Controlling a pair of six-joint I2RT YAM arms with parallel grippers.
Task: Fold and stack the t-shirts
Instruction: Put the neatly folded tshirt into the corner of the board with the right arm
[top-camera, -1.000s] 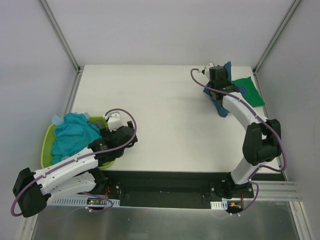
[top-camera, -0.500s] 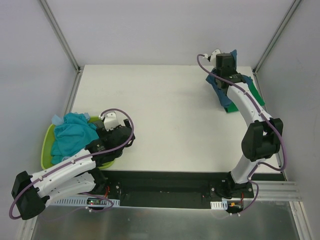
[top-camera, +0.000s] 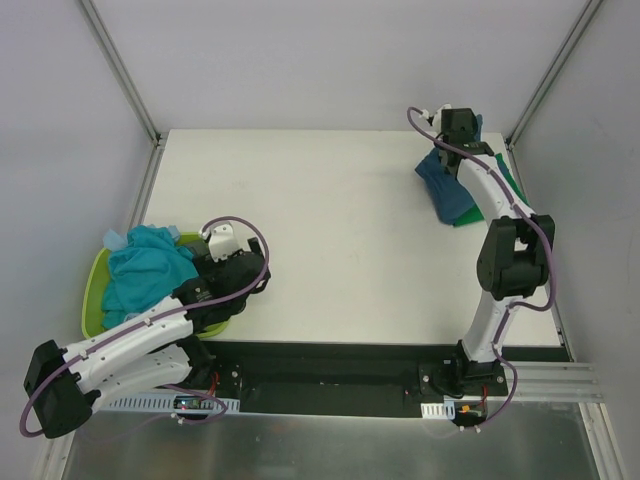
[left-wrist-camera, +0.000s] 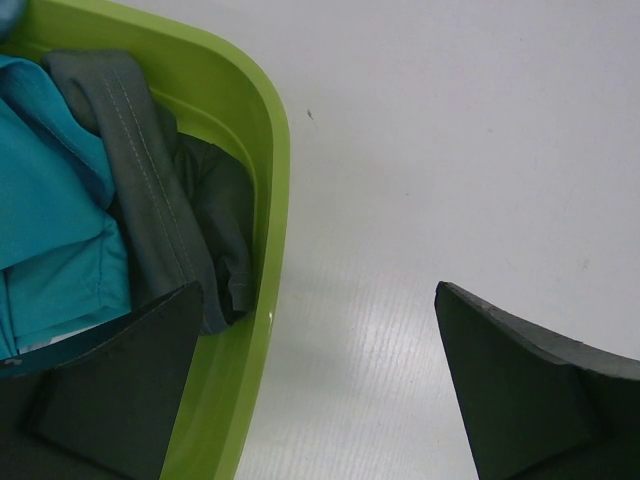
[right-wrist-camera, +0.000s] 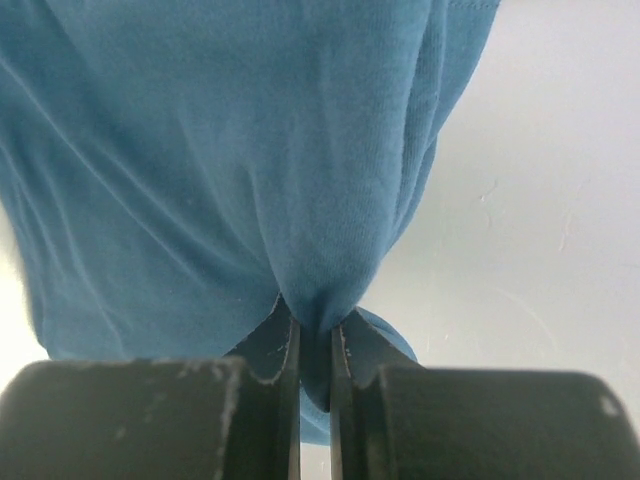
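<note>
Spanning the floor of the walled cell, the white tabletop (top-camera: 320, 240) carries everything. At its left edge, close to the near left corner, sits the lime-green basket (top-camera: 93, 285), its curved right wall clear in the left wrist view (left-wrist-camera: 268, 160). A light turquoise t-shirt (top-camera: 145, 265) is heaped loosely in the basket and rises above its rim. Beside it, a dark grey t-shirt (left-wrist-camera: 150, 200) lies crumpled against the inside of the basket's right wall.

Near the far right corner of the tabletop, the dark teal-blue t-shirt (top-camera: 442, 190) is bunched into a narrow, slanting shape. It overlaps a bright green t-shirt (top-camera: 510, 182), of which only slivers show past the cloth and the right arm.

The right gripper (right-wrist-camera: 312, 325) has its fingers pressed almost together on a fold of the dark teal-blue t-shirt (right-wrist-camera: 250, 150), and the cloth gathers to a point at the pinch and fans out from there. The left gripper (left-wrist-camera: 315, 300) is spread wide and holds nothing. It straddles the basket's right rim, with one finger over the shirts inside and the other over bare tabletop.
</note>
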